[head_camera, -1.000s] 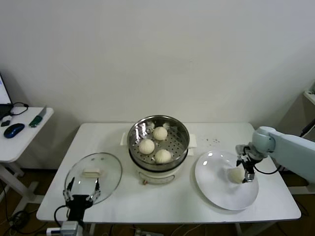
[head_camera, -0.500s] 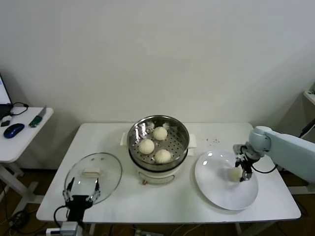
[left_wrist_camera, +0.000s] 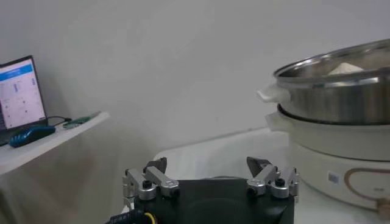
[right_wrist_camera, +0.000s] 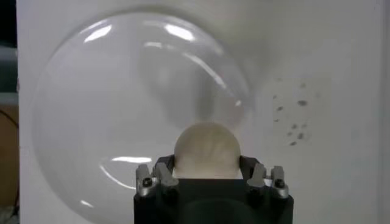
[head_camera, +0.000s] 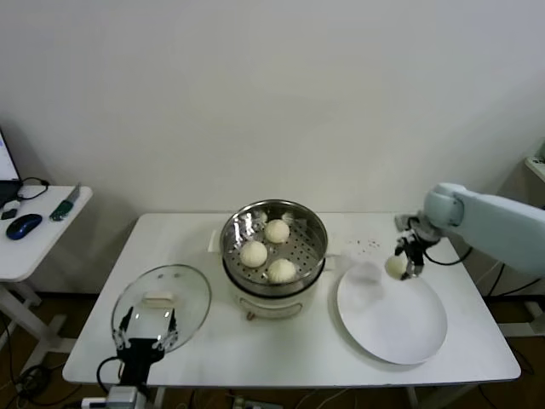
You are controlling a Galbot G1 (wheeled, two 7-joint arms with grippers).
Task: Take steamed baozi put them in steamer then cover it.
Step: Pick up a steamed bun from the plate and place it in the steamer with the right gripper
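Observation:
My right gripper (head_camera: pixel 405 258) is shut on a cream-white baozi (head_camera: pixel 395 266) and holds it in the air above the far part of the white plate (head_camera: pixel 400 328). In the right wrist view the baozi (right_wrist_camera: pixel 206 150) sits between the fingers with the plate (right_wrist_camera: pixel 97 109) below. Three baozi (head_camera: pixel 254 253) lie in the steel steamer (head_camera: pixel 315 223) on its cream pot base (head_camera: pixel 289 300). The glass cover (head_camera: pixel 192 294) with its cream handle (head_camera: pixel 157 300) lies flat at the table's front left. My left gripper (head_camera: pixel 145 328) is open and parked at the cover's near edge.
The steamer (left_wrist_camera: pixel 341 91) shows to one side in the left wrist view. A side table (head_camera: pixel 34 234) with a mouse and small items stands at the left. Dark specks (head_camera: pixel 370 245) mark the table behind the plate.
My right gripper has lifted the baozi off the plate and carried it up and to the left, towards the steamer. The left arm has barely moved.

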